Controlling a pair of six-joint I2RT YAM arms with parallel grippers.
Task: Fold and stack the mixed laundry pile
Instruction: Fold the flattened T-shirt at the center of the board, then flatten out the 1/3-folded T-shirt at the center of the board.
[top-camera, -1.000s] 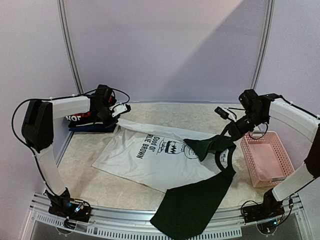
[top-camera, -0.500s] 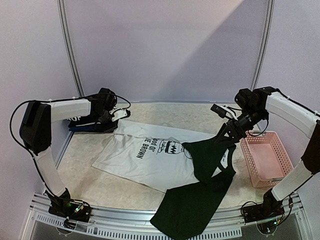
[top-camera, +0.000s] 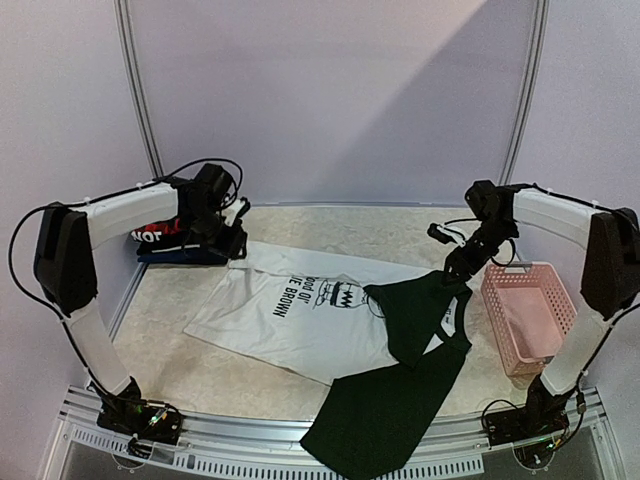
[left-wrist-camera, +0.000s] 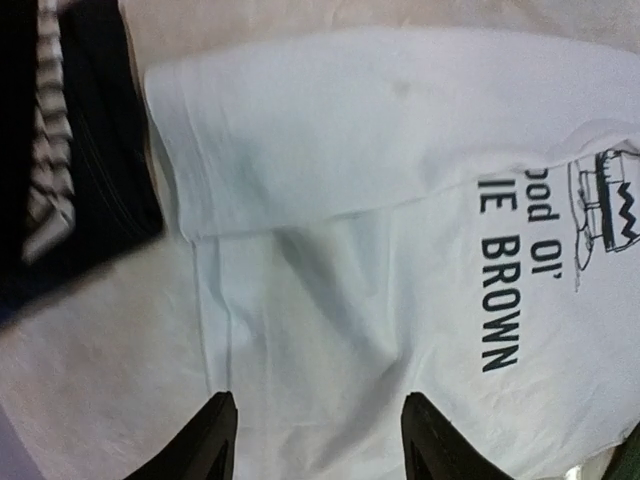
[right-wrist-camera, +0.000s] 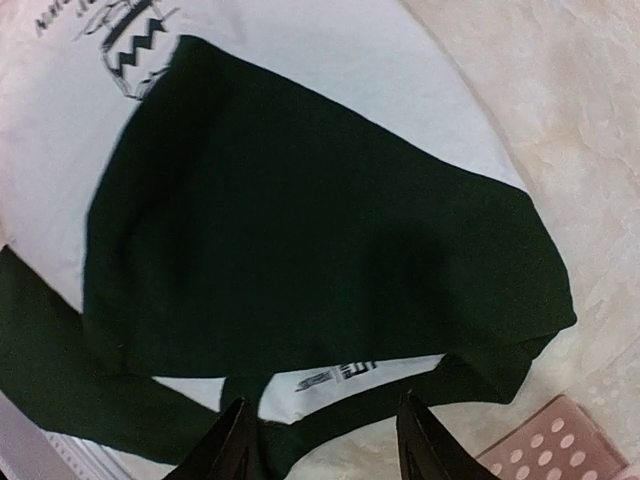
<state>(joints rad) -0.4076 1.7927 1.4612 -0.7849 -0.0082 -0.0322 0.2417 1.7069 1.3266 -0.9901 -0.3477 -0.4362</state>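
From above and behind the arms, a white printed tee (top-camera: 300, 315) lies spread flat in the middle of the marbled beige desk (top-camera: 180, 370). Its dark sleeve (top-camera: 415, 310) is folded over the right side as a soft, blunt triangle. The tee's other dark sleeve (top-camera: 385, 410) sprawls below it and droops over the near edge. At the far left sits a folded stack (top-camera: 175, 245) of navy and black cloth, and the left gripper (top-camera: 228, 238) hangs just beside it. The right gripper (top-camera: 455, 265) hovers over the sleeve's far corner, next to the pink slatted basket (top-camera: 530, 320).

Down the left wrist, the left gripper (left-wrist-camera: 318, 402) shows black jaws standing apart, grasping nothing. Under them the tee (left-wrist-camera: 350, 200) is smooth knit with shallow creases and block lettering (left-wrist-camera: 500, 305). The folded stack (left-wrist-camera: 100, 150), one layer striped, borders its hem.

Down the right wrist, the right gripper (right-wrist-camera: 325, 405) also has its jaws parted and empty above the dark sleeve (right-wrist-camera: 320, 230), a matte, faintly rumpled wedge lying on the tee (right-wrist-camera: 330, 60). A perforated corner of the basket (right-wrist-camera: 560, 440) shows at the lower right.
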